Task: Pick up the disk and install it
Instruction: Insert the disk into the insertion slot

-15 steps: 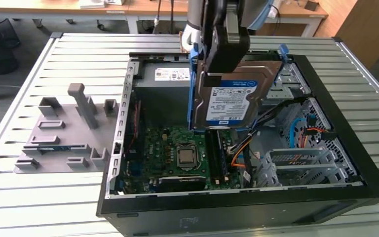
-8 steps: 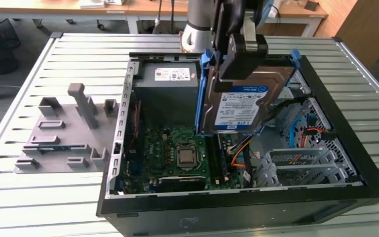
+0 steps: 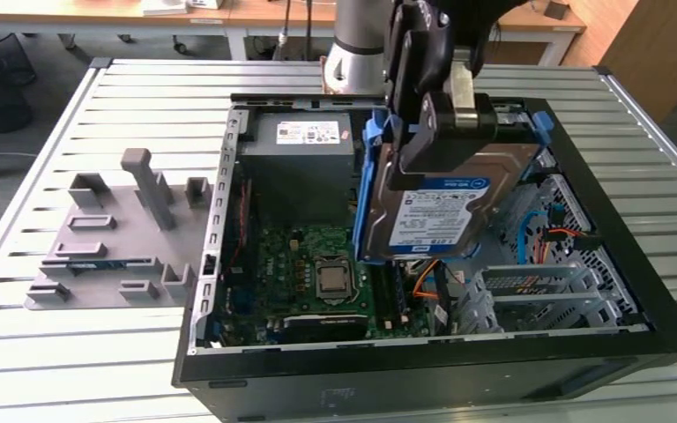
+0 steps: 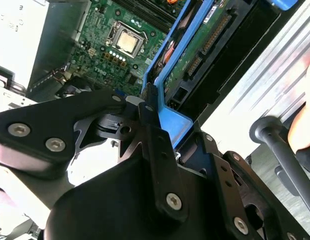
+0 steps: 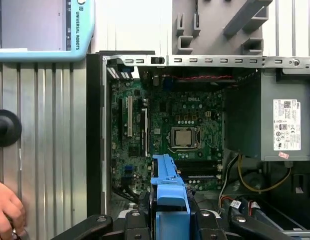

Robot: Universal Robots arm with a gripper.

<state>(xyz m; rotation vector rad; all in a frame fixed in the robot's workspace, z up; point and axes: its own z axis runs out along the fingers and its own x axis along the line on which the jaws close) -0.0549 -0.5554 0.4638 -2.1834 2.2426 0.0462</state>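
Observation:
In the exterior view the disk [image 3: 450, 216], silver with a blue-and-white label and a blue frame, hangs on edge and tilted above the open computer case [image 3: 621, 339]. My gripper [image 3: 433, 141] is shut on its upper end, over the case's drive-bay side. The second wrist view shows the disk's blue frame [image 4: 169, 107] and green circuit side between the black fingers [image 4: 151, 125]. In the first wrist view the disk's blue edge [image 5: 167, 187] sticks out from the gripper [image 5: 169, 217] over the motherboard [image 5: 169, 130].
A grey power supply box [image 3: 303, 167] with a white sticker sits inside the case at the back. A grey fixture tray [image 3: 115, 238] lies on the slatted table at the exterior view's left. A person's hand [image 5: 7, 210] is beside the case.

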